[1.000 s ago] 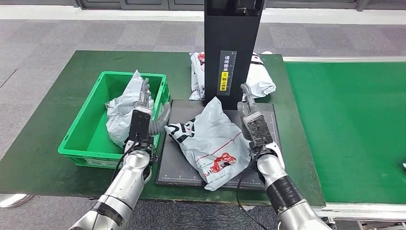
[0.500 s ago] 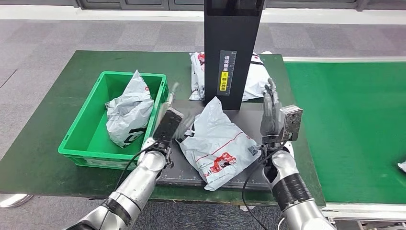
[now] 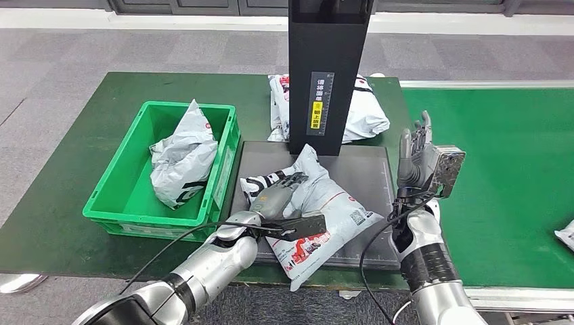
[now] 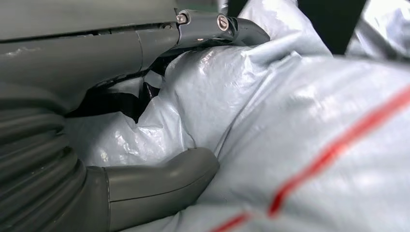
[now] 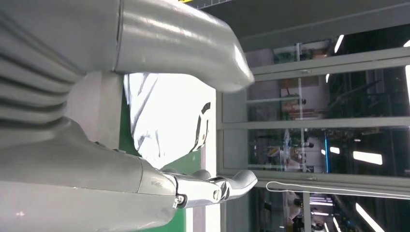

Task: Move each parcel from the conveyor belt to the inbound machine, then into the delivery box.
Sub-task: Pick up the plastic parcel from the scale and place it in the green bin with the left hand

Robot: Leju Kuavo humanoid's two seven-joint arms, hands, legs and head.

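Left hand (image 3: pixel 279 191) lies on the grey parcel (image 3: pixel 325 210), fingers and thumb closing around its crumpled end. Parcel is on the scanner plate (image 3: pixel 369 172); green box (image 3: pixel 122 203) is just beside, to the left. Right hand (image 3: pixel 416 152) is lifted, fingers apart, holding nothing.

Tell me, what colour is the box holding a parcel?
Green box; clearest in the head view.

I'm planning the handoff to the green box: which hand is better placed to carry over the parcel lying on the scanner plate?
The left. The left hand already lies on the grey parcel, thumb underneath, and the green box is on its side. The right hand is raised, holding nothing, near the conveyor belt.
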